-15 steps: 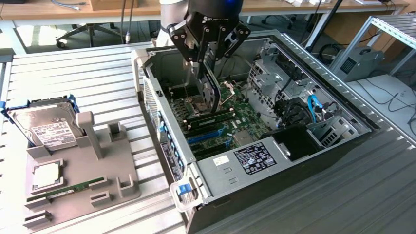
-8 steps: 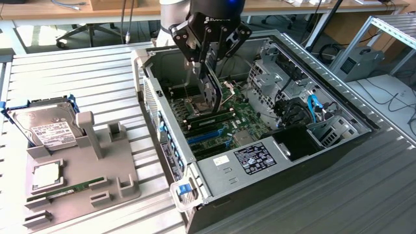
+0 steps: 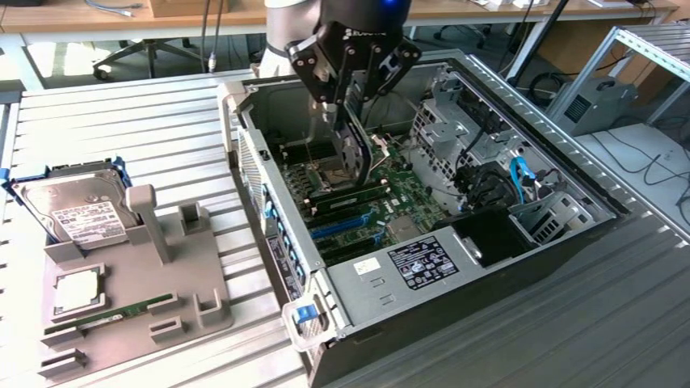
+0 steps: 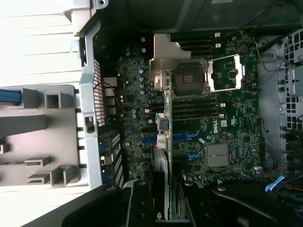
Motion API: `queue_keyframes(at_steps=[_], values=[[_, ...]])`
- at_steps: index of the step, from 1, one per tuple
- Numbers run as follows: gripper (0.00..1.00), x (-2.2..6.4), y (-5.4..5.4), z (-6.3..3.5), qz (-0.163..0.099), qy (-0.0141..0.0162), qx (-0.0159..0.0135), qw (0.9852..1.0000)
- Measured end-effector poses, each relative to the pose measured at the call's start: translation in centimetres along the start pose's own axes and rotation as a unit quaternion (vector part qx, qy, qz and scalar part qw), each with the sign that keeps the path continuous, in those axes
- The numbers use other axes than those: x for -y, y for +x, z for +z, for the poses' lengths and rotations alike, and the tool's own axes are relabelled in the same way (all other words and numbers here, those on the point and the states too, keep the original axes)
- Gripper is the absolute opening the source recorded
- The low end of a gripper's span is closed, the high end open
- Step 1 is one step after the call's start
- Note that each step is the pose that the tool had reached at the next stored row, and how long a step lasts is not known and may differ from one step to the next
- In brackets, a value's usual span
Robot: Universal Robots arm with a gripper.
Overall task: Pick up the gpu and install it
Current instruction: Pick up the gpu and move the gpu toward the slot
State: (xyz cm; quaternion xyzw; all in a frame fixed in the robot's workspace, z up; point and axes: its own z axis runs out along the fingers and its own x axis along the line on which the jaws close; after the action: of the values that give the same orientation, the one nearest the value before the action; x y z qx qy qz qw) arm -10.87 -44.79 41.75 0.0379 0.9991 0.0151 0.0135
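Note:
The gpu (image 3: 355, 158) is a slim dark card hanging edge-down inside the open computer case (image 3: 561, 234), a little above the motherboard (image 3: 405, 198). My gripper (image 3: 353, 103) is shut on its upper edge, over the left-middle of the board in the exterior view. In the wrist view the gpu (image 4: 161, 163) appears edge-on, running from between my fingers (image 4: 140, 203) out to its silvery bracket (image 4: 166, 54). It lies over the blue expansion slots (image 4: 184, 137) and the open CPU socket (image 4: 189, 80). Whether its edge touches a slot I cannot tell.
A grey fixture (image 3: 161, 275) stands on the slatted table at the exterior view's left, with a hard drive (image 3: 70, 212) in a blue holder and a green memory stick (image 3: 129, 310). The case's left wall (image 3: 254, 162), drive cage (image 3: 458, 121) and blue cables (image 3: 519, 182) hem in the board.

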Motion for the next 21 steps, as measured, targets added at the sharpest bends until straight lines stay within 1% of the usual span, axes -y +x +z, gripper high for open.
queue_keyframes(at_steps=[21], values=[[0.27,-0.08,-1.1,0.31,0.0,0.0002,0.0,1.0]])
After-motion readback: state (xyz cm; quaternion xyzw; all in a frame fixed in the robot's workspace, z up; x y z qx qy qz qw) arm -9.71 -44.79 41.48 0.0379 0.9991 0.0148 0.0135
